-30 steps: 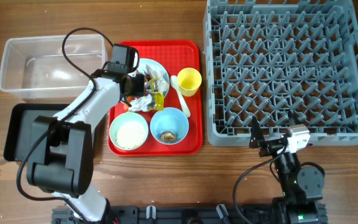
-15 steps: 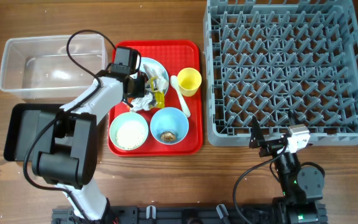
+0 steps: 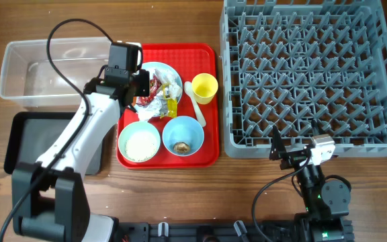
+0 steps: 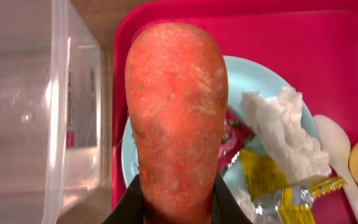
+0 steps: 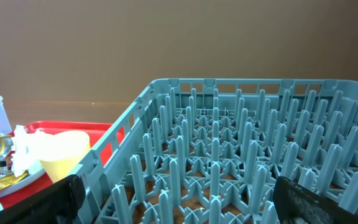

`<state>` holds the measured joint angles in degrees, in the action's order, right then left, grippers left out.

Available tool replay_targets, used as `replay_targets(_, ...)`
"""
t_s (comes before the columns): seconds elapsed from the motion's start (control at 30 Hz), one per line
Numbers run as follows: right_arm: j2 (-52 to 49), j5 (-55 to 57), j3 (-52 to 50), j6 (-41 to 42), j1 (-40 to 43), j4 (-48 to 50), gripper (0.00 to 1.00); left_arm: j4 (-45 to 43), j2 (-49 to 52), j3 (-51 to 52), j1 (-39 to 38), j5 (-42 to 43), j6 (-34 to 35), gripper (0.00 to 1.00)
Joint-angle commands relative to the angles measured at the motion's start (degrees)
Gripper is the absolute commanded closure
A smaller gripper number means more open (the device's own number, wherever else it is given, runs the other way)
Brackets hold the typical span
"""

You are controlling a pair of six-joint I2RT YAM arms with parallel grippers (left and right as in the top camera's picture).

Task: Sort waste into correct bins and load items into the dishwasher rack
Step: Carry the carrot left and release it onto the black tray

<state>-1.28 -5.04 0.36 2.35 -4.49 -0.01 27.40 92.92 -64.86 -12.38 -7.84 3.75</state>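
My left gripper [image 4: 178, 210] is shut on the orange carrot [image 4: 176, 112], which hangs over the left rim of the light blue plate [image 4: 241, 71], close to the clear tub [image 4: 36, 112]. Crumpled tissue [image 4: 284, 134] and red and yellow wrappers [image 4: 263, 177] lie on that plate. From above, the left gripper [image 3: 130, 84] sits at the red tray's left edge. The pale green bowl [image 3: 140, 142] holds rice; the light blue bowl [image 3: 183, 136] holds a brown lump. My right gripper [image 5: 188, 199] stands open at the near edge of the grey dishwasher rack [image 3: 308, 74].
A yellow cup [image 3: 204, 87] and white spoon [image 3: 195, 101] rest on the red tray [image 3: 207, 156]. The clear tub [image 3: 25, 74] stands left of the tray, with the black tray [image 3: 19, 141] in front of it. The left arm reaches over the black tray.
The left gripper has shut on the carrot and lifted it off the plate, drawing back to the left. The right arm has not moved.
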Motion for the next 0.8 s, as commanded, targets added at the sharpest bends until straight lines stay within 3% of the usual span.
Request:
replay_targets(0.0, 0.26, 0.31, -0.07, 0.81, 0.22, 0.22, 0.00, 3.54, -4.37, -0.07, 0.72, -4.11, 8.79, 0.96)
replay_targets(0.07, 0.26, 0.31, -0.07, 0.79, 0.22, 0.22, 0.00, 7.67, -8.59, -0.07, 3.65, -8.55, 20.17, 0.96)
replay_targets(0.2, 0.26, 0.31, -0.07, 0.81, 0.22, 0.22, 0.00, 13.70, -16.37, -0.07, 11.52, -8.04, 30.56, 0.96)
replay_targets(0.5, 0.26, 0.31, -0.07, 0.81, 0.22, 0.22, 0.00, 24.94, -21.20, 0.50, 30.16, -8.11, 44.72, 0.96)
replay_targets(0.77, 0.26, 0.28, -0.07, 0.81, 0.22, 0.22, 0.00, 16.61, -20.92, 13.99, 33.77, -8.09, 48.81, 0.96)
